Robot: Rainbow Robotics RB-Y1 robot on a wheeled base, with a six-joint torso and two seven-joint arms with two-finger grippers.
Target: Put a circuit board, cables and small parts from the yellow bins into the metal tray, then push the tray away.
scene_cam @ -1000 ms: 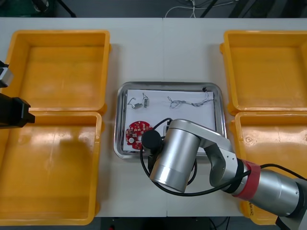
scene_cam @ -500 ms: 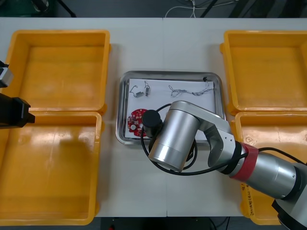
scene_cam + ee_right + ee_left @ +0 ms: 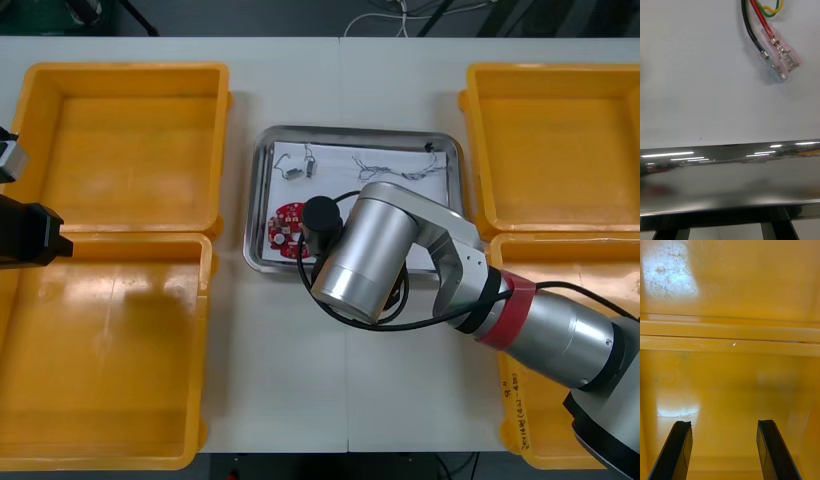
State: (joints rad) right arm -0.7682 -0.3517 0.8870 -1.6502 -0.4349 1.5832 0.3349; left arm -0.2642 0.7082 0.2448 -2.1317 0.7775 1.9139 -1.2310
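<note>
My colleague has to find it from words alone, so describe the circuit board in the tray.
Find the metal tray mid-table between the yellow bins. On its white inside, in the near left corner beside the right arm, lies the circuit board: round and red, unlike the small metal parts beyond it.

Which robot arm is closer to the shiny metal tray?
Right. The right gripper is right at the tray's near rim, with its arm reaching over the tray. The left gripper hangs far off, over the yellow bins at the left side.
</note>
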